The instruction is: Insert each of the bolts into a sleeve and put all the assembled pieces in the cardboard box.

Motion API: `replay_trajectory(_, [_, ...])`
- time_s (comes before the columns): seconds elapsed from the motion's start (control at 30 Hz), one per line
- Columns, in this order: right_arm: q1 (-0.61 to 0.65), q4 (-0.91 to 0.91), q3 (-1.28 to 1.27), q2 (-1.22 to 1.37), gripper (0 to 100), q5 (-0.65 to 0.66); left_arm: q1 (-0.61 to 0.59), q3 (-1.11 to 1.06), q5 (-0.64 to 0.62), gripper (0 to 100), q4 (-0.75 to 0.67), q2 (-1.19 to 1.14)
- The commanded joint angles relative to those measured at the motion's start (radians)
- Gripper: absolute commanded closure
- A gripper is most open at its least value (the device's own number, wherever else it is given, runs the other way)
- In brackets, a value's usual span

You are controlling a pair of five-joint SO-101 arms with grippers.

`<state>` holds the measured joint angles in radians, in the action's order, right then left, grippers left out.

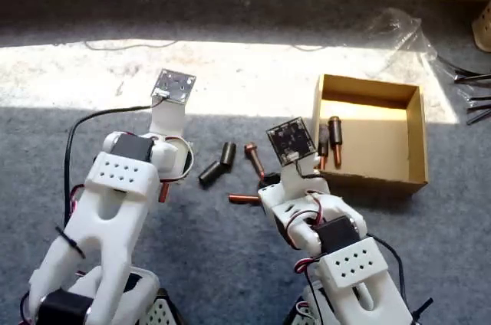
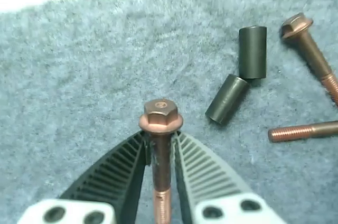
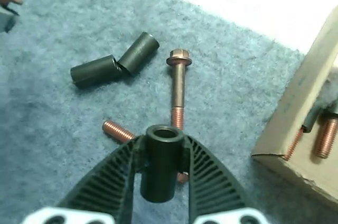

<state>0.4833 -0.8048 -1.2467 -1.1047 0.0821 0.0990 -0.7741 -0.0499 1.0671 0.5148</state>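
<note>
My left gripper (image 2: 160,140) is shut on a copper bolt (image 2: 160,117), held head-outward above the grey carpet; in the high view this bolt (image 1: 163,191) shows under the left arm. My right gripper (image 3: 162,145) is shut on a black sleeve (image 3: 161,166), hollow end facing out, near the box corner (image 1: 270,180). Between the arms lie two loose sleeves (image 1: 229,154) (image 1: 210,172) touching end to end, and two loose bolts (image 1: 255,159) (image 1: 244,198). The cardboard box (image 1: 415,137) at right holds two assembled pieces (image 1: 335,139) (image 1: 323,145).
A clear plastic bag (image 1: 399,30) lies behind the box, and dark tools (image 1: 472,99) sit at the far right edge. A bright sunlit strip crosses the carpet behind the arms. The box's wall (image 3: 296,113) stands close beside my right gripper.
</note>
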Motion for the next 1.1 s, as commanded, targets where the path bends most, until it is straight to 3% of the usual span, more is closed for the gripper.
replay_trajectory(0.0, [0.033, 0.028, 0.018, -0.018, 99.4, 0.009, -0.001, 0.051, 0.031, 100, 0.032, 0.191])
replay_trajectory(0.1, [0.047, 0.028, 0.021, -0.018, 99.4, 0.009, -0.001, 0.048, 0.103, 100, 0.032, 0.283])
replay_trajectory(0.33, [0.07, 0.139, 0.041, -0.015, 99.4, 0.011, -0.005, 0.054, 0.11, 100, 0.025, 0.452])
replay_trajectory(0.5, [0.12, 0.228, 0.041, -0.018, 99.4, 0.153, -0.007, 0.087, 0.11, 100, 0.026, 0.55])
replay_trajectory(0.6, [0.125, 0.249, 0.065, -0.018, 99.4, 0.138, -0.007, 0.142, 0.11, 100, 0.031, 0.601])
replay_trajectory(0.8, [0.124, 0.242, 0.182, -0.018, 99.4, 0.106, -0.008, 0.202, 0.112, 100, 0.026, 0.664])
replay_trajectory(1.07, [0.124, 0.045, 0.39, -0.019, 99.4, 0.101, -0.008, 0.208, 0.112, 100, 0.025, 0.802])
